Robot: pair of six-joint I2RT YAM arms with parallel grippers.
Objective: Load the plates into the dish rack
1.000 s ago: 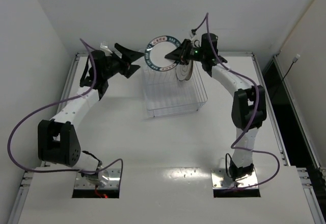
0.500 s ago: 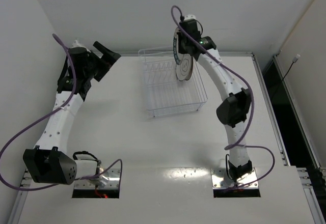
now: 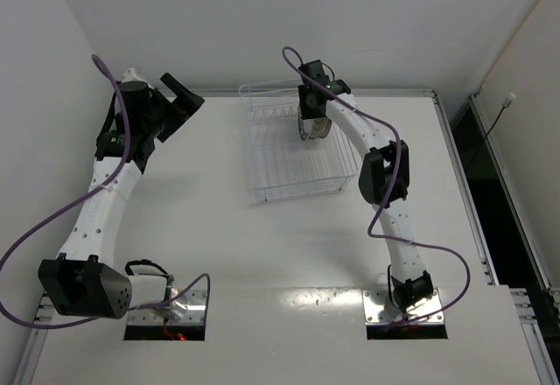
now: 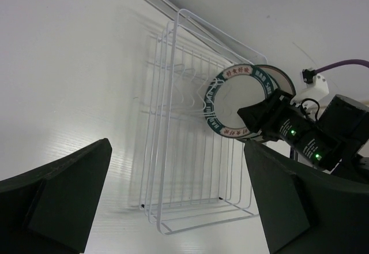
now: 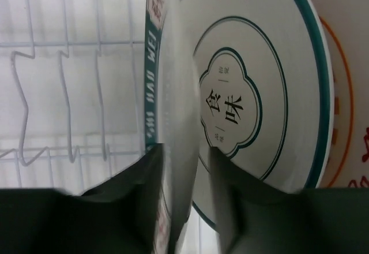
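Observation:
The dish rack (image 3: 297,191) stands at the table's far middle. My right gripper (image 3: 307,112) is opening at the edge of the teal-rimmed plate (image 5: 154,63) and leaves it upright, edge-on, down among the rack's slots. Right beside it stands the white plate with a centre motif (image 5: 242,92), and behind that the orange-trimmed plate (image 5: 346,92). The left wrist view shows the teal-rimmed plate (image 4: 230,101) in the rack (image 4: 164,92) with the right gripper (image 4: 268,115) on it. My left gripper (image 3: 182,103) is open and empty, raised at the far left, well away from the rack.
The rack's wire plate dividers (image 5: 63,92) run to the left of the teal-rimmed plate. White walls stand close behind and to the left of the table. The table's raised rim (image 3: 455,140) runs along the right side.
My right gripper has turned the teal-rimmed plate from face-on to upright and lowered it into the rack beside the other plates. My left arm has drawn back to the left.

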